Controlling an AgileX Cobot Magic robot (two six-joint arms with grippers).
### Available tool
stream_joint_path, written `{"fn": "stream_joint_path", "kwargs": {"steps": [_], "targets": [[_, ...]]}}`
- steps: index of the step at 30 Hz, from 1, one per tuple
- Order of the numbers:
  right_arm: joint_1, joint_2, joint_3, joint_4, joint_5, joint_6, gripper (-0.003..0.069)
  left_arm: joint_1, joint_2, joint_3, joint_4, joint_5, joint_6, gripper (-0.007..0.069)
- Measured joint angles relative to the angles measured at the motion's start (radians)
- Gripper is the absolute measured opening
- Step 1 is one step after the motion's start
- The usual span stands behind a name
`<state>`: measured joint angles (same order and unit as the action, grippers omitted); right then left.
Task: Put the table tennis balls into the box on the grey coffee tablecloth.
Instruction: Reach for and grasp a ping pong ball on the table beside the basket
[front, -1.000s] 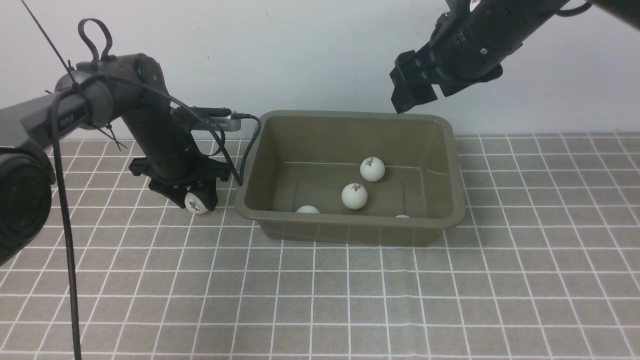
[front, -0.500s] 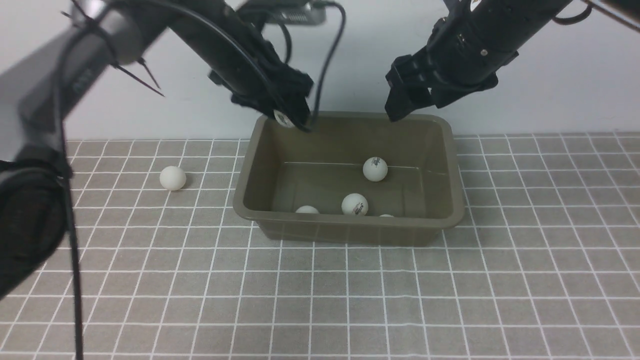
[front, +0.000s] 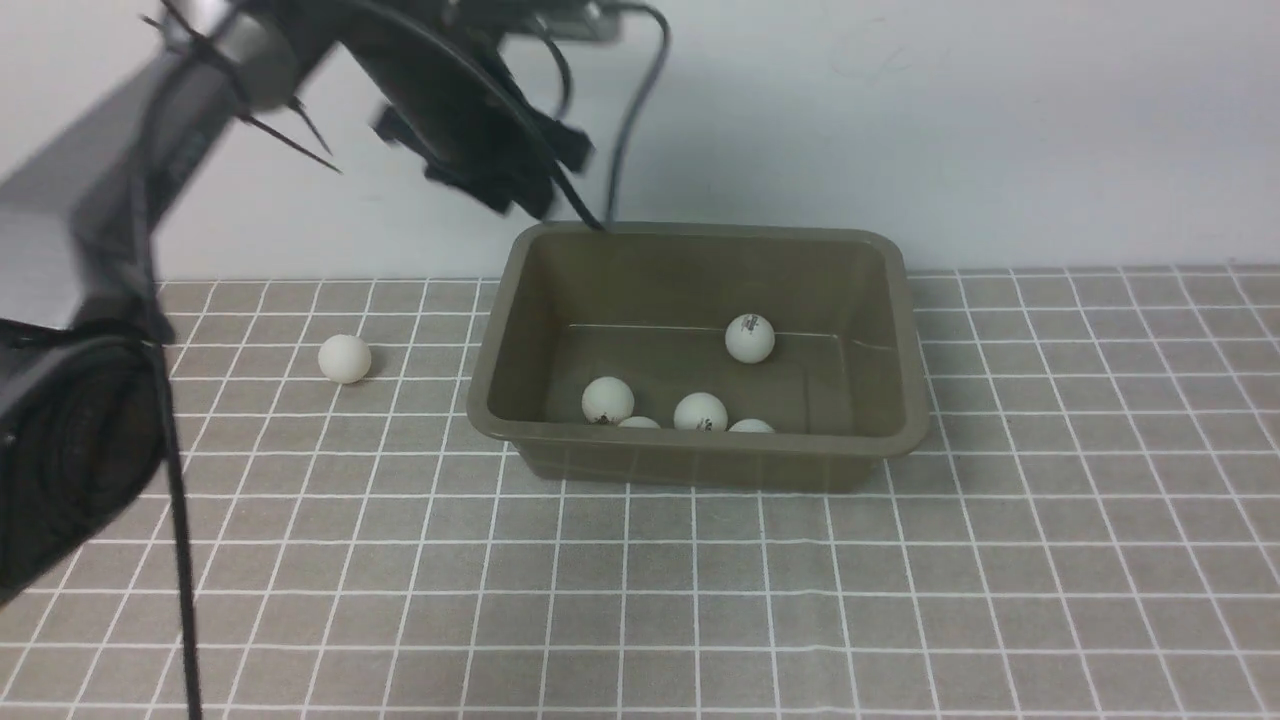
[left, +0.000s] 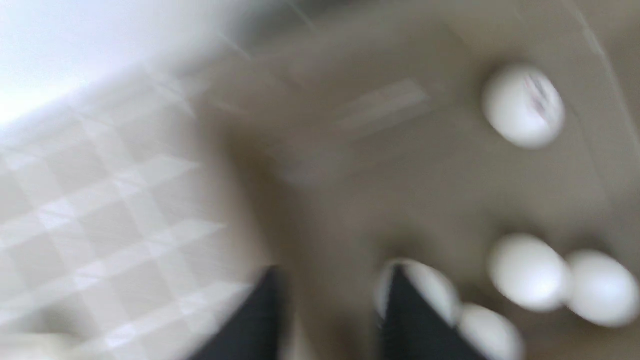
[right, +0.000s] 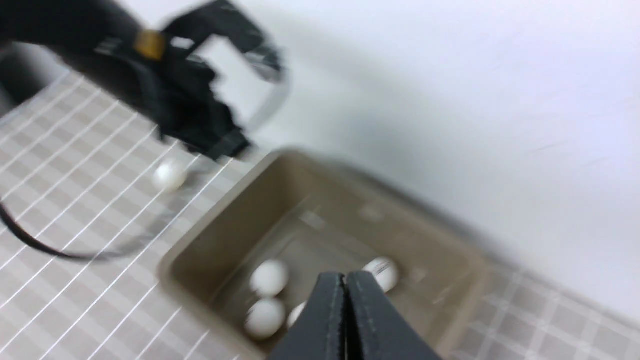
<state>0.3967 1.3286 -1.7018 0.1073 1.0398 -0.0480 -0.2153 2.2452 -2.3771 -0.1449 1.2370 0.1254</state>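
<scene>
The olive-brown box (front: 905, 330) stands on the grey coffee tablecloth (front: 900, 560). Several table tennis balls lie in it: one (front: 750, 338) toward the far side, the others (front: 608, 400) bunched along its near wall. One more ball (front: 344, 358) rests on the cloth to the box's left. My left gripper (front: 520, 190) hangs above the box's far left corner. In the blurred left wrist view, that gripper (left: 334, 270) has its fingers apart with nothing between them, and balls (left: 527, 272) lie below. My right gripper (right: 345, 275) is shut and empty, high over the box (right: 210, 235), outside the front view.
A white wall runs behind the box. The left arm's black cable (front: 620, 130) dangles to the box's far rim. Its dark base (front: 70, 440) fills the left edge of the front view. Checked cloth spreads out in front of and to the right of the box.
The ball my left gripper carried now lies in the box, and that gripper has drawn back up and to the left. My right arm has left the front view and its gripper has shut.
</scene>
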Motion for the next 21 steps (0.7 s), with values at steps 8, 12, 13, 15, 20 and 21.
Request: {"fn": "stream_joint_path", "kwargs": {"steps": [8,12,13,15,20,21], "targets": [[0.0,-0.267,0.368,-0.159,-0.251,0.212,-0.0013,0.245,0.024,-0.02,-0.028,0.008,-0.038,0.0004],[0.0,-0.281,0.46,-0.161,-0.318,0.234,-0.0013,0.252,0.104,-0.018,-0.058,0.011,0.013,0.009],[0.0,-0.281,0.46,-0.161,-0.318,0.234,-0.0013,0.251,0.108,-0.018,-0.058,0.011,0.015,0.009],[0.0,-0.279,0.484,-0.161,-0.32,0.238,-0.0015,0.237,0.159,-0.009,-0.046,0.011,0.006,0.0242],[0.0,-0.282,0.485,-0.163,-0.324,0.238,-0.0015,0.23,0.172,0.049,-0.013,0.011,-0.031,0.042],[0.0,-0.283,0.485,-0.163,-0.326,0.239,-0.0015,0.23,0.172,0.072,-0.004,0.011,-0.038,0.0465]]}}
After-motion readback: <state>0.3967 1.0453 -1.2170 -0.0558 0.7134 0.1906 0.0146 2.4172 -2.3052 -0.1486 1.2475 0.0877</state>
